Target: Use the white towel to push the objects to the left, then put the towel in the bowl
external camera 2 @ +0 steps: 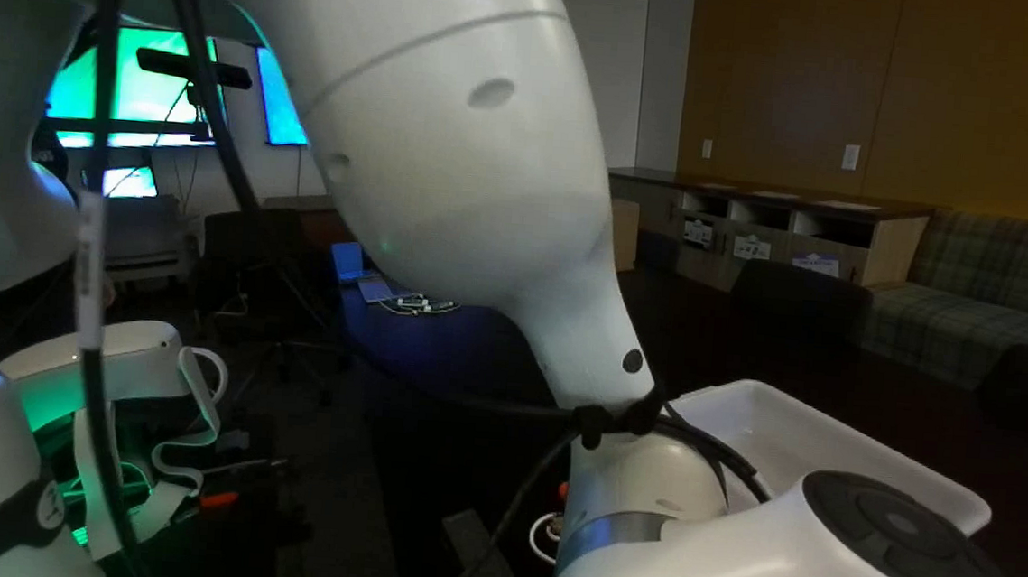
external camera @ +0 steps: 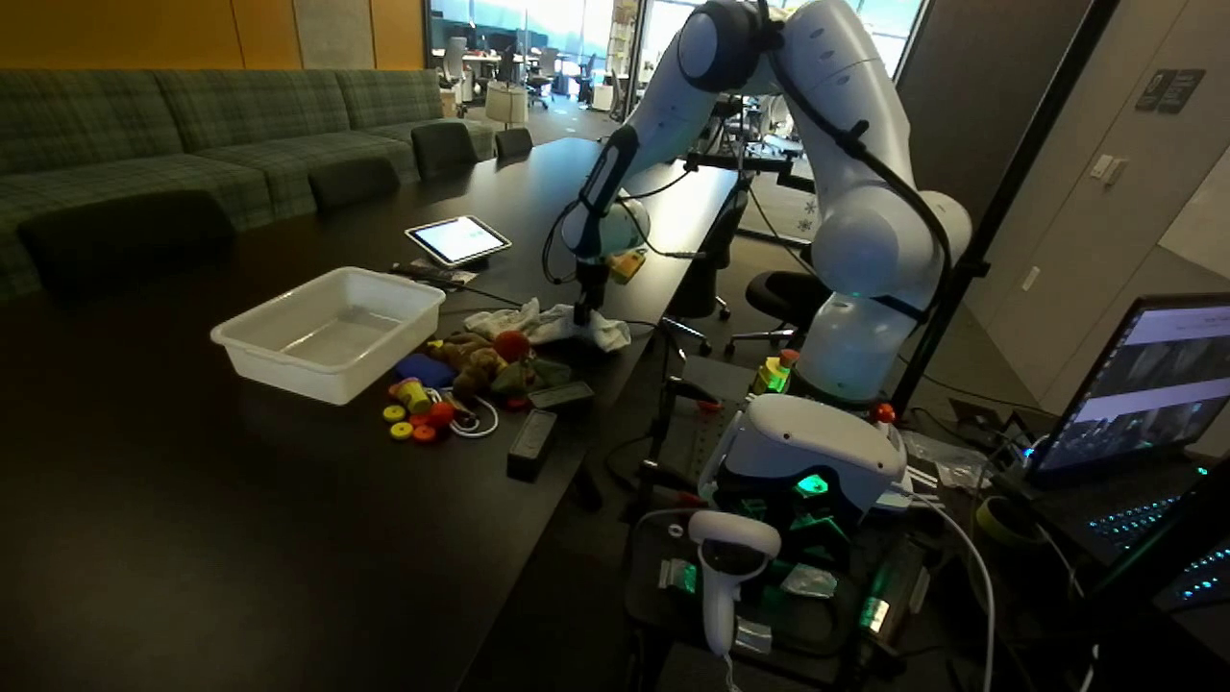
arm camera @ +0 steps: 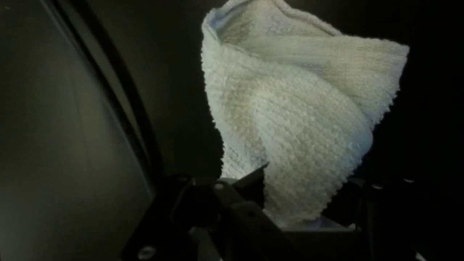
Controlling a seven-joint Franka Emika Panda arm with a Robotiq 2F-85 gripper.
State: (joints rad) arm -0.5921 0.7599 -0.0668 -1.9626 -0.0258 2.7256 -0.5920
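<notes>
Over the table, the nearly closed hand pinches the white towel.

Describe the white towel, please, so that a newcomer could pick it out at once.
On the long dark table, find the rectangular white bin in an exterior view. To its right in that picture lies a heap of colourful items; the white towel lies behind them, at the gripper. Unlike the rigid bin and tablet, it is soft, crumpled cloth.

From beside the long edge of the table the arm arches high, wrist bent low, its gripper pointing down just inside that edge. Its dark fingers are clamped on the towel.
</notes>
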